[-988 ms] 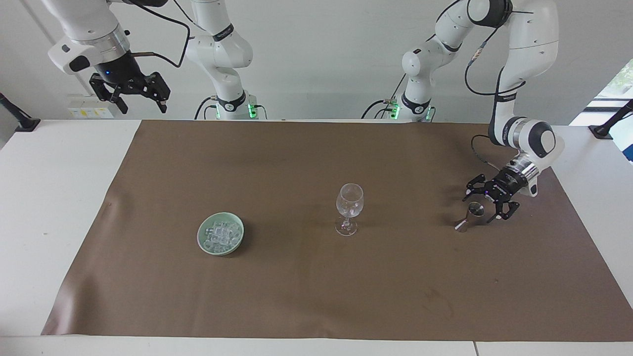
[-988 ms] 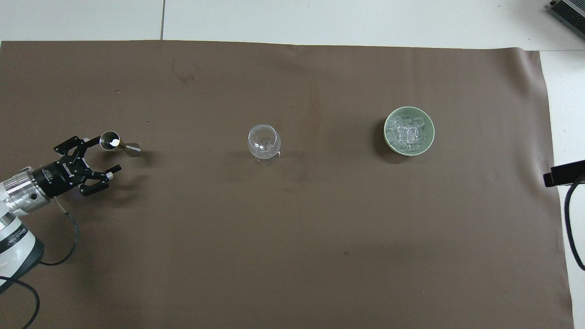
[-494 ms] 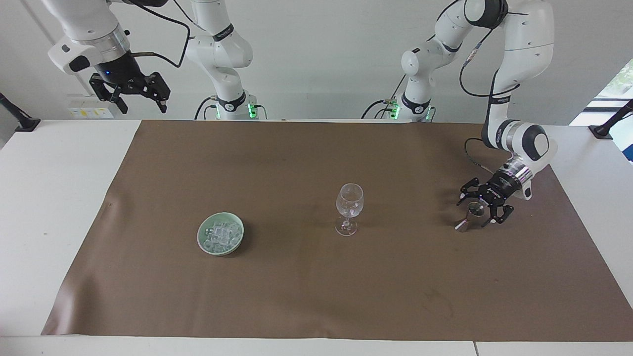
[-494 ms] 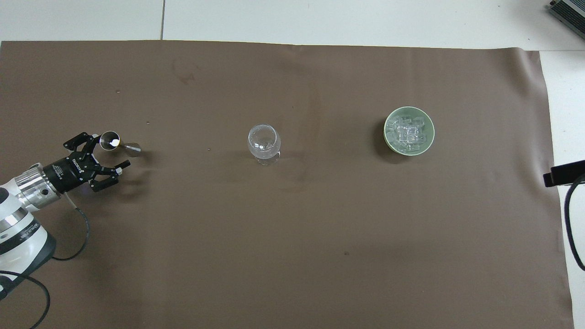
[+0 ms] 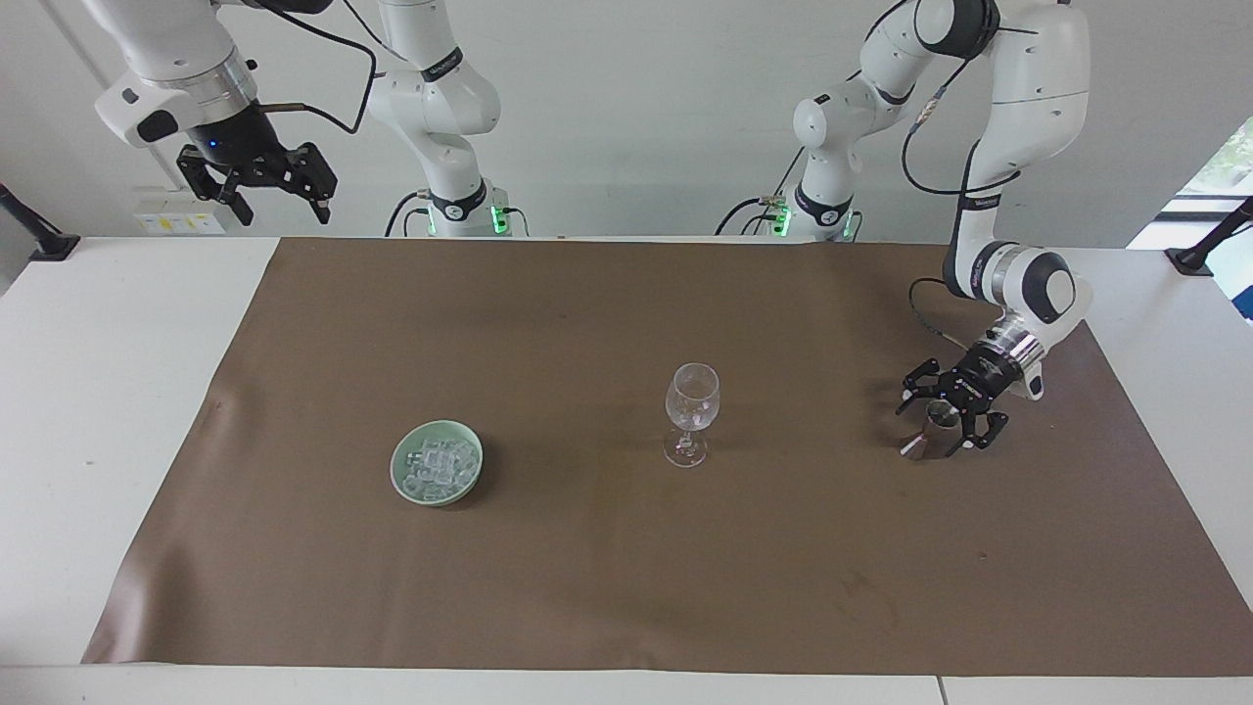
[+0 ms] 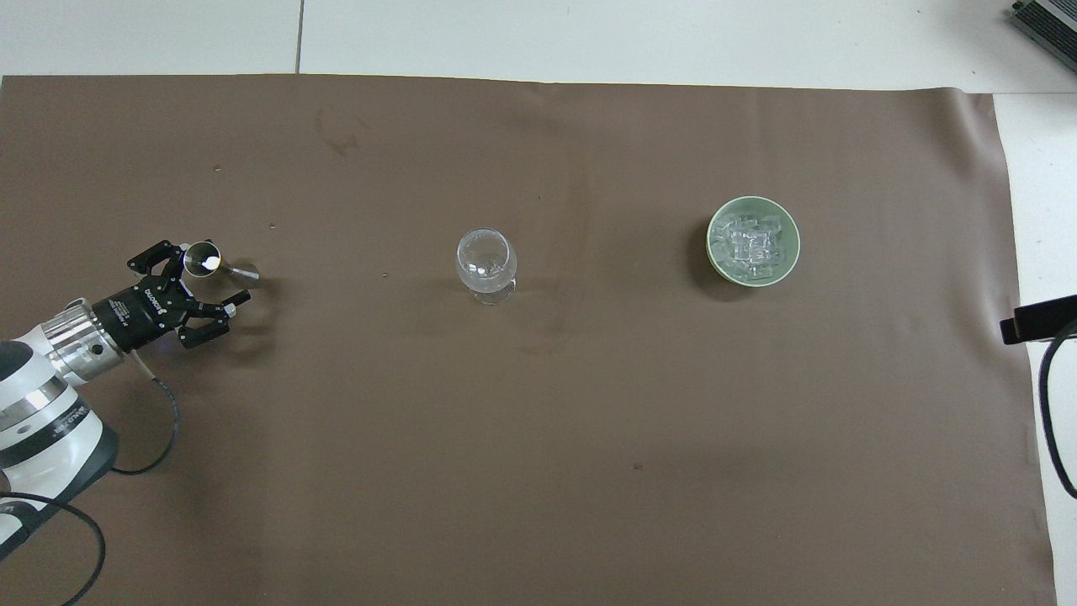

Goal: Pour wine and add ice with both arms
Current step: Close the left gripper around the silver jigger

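The steel jigger stands on the brown mat toward the left arm's end of the table; it also shows in the overhead view. My left gripper is low and open, one finger on each side of the jigger; in the overhead view there is still a gap to the jigger. The clear ice cubes are heaped in a green bowl toward the right arm's end. My right gripper is open and empty, and waits high over the table's edge nearest the robots.
A clear stemmed wine glass stands upright mid-table between jigger and bowl, also in the overhead view. The overhead view shows the bowl and the ice. The brown mat covers most of the white table.
My left gripper has moved in toward the jigger, and its open fingers now straddle it. The right arm, glass and bowl have not moved.
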Robot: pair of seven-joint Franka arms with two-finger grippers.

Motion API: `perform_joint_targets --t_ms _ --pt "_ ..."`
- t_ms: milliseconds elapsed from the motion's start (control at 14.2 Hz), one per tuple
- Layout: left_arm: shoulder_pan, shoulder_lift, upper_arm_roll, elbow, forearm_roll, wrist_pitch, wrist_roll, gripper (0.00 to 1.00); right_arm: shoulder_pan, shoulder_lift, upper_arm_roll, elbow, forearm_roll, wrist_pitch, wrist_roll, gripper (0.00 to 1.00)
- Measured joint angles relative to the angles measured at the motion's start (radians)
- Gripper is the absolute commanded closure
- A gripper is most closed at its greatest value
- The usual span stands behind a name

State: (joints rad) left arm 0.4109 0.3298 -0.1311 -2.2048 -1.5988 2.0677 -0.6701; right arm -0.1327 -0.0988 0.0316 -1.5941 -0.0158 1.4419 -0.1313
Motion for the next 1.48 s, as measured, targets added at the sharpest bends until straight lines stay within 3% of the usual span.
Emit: perform_joint_targets --t_ms 71,282,635,1482 --pt "0.0 0.0 0.0 0.0 0.0 0.0 0.0 0.0 0.0 0.0 0.0 0.0 0.0 0.0 0.0 0.0" --pt "0.0 0.0 0.001 0.0 0.0 0.001 0.0 0.16 0.0 0.0 0.0 0.0 0.0 0.0 0.0 0.0" --pt "0.001 0.001 0.004 -0.001 -0.001 0.001 0.0 0.23 0.0 0.0 0.0 0.0 0.0 0.0 0.0 0.0" --pt "0.001 0.001 0.005 -0.002 -0.001 0.001 0.0 0.62 0.0 0.0 0.0 0.0 0.0 0.0 0.0 0.0"
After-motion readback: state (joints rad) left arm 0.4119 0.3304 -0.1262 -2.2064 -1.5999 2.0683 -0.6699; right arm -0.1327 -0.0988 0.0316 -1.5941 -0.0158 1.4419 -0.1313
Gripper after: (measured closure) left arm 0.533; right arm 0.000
